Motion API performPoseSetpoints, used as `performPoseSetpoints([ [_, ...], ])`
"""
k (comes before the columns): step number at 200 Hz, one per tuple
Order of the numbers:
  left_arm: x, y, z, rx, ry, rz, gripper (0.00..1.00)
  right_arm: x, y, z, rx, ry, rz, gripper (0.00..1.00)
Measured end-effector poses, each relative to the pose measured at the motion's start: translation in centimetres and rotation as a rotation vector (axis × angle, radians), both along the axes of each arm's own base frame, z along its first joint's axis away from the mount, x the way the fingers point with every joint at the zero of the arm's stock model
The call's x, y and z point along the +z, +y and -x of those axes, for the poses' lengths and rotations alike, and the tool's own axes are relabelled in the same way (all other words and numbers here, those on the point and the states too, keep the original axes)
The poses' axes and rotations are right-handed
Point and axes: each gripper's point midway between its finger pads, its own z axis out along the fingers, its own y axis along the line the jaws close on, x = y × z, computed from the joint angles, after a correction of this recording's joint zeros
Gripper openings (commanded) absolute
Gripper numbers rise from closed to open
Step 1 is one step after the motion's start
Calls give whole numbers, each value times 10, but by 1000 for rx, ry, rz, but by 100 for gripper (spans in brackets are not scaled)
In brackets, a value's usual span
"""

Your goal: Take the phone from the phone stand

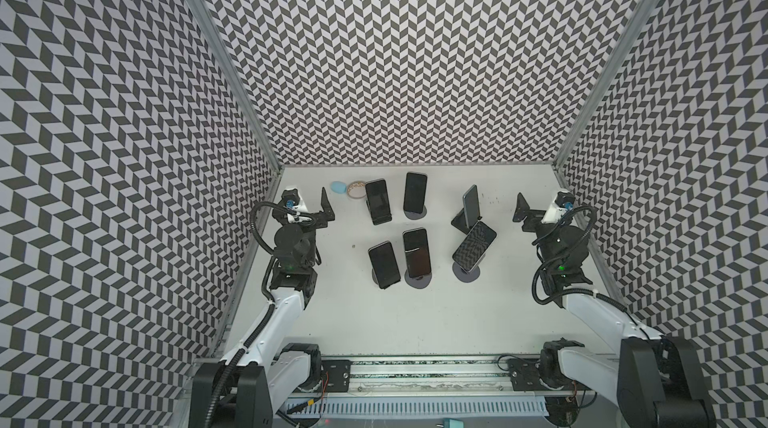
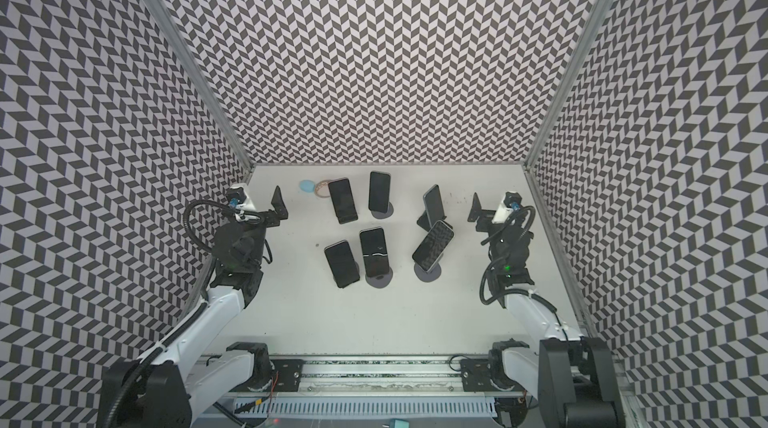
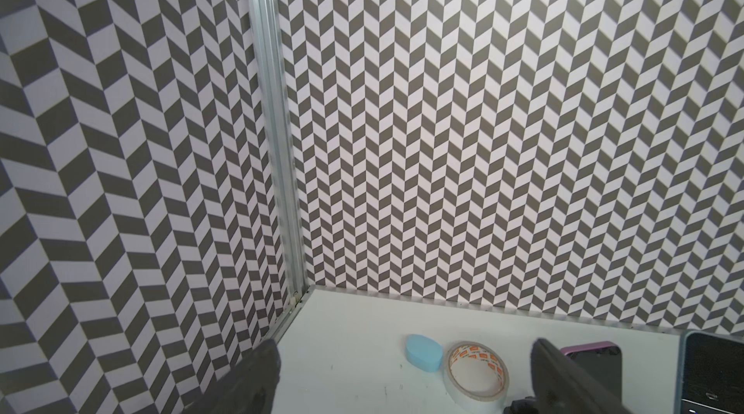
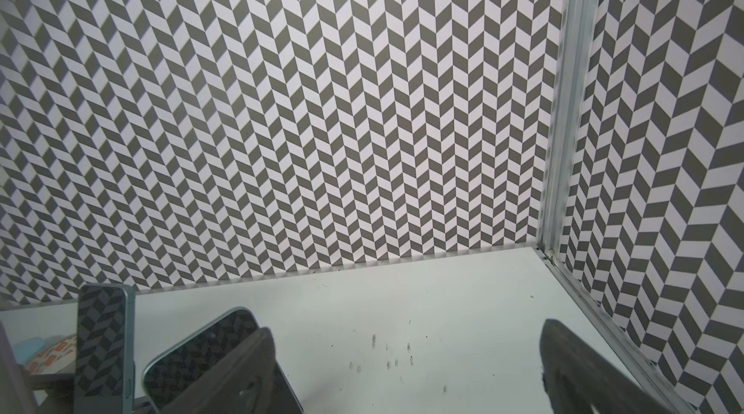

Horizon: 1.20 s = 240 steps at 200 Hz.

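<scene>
Phones (image 1: pixel 415 252): six, dark glass, each propped on a stand (image 1: pixel 419 280), two rows, centre of table (image 1: pixel 415 322). Left gripper (image 3: pixel 404 351) at L side, jaws spread, empty, aimed at back wall (image 1: pixel 415 72). Right gripper (image 4: pixel 406 329) at R side: likewise spread, empty, clear of the phones.

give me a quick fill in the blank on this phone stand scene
____ phones stand propped on the table.
The tape roll lies beside a ____ oval block.
The right gripper is ____ and holds nothing.
Missing words: six; blue; open.
</scene>
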Motion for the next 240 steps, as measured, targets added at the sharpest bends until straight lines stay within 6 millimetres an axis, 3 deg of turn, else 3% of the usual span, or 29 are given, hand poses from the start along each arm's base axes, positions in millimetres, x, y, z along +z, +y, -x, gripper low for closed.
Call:
performPoseSetpoints([
  [33,35,-26,8,-71,-29,-13,94,30,5,-5,34,31,-67,100],
  [65,70,-69,19,-188,-52,-38,94,60,21,-2,117,74,-148,99],
  [119,111,-146,46,-428,-74,-101,94,70,60,27,270,218,-234,97],
  [154,112,-192,67,-601,-58,-149,96,64,76,57,337,306,-269,96],
  [192,95,-237,87,-765,-23,-217,97,65,78,96,375,328,-280,94],
  [240,90,-278,106,-923,1,-269,97,51,77,127,383,428,-260,94],
])
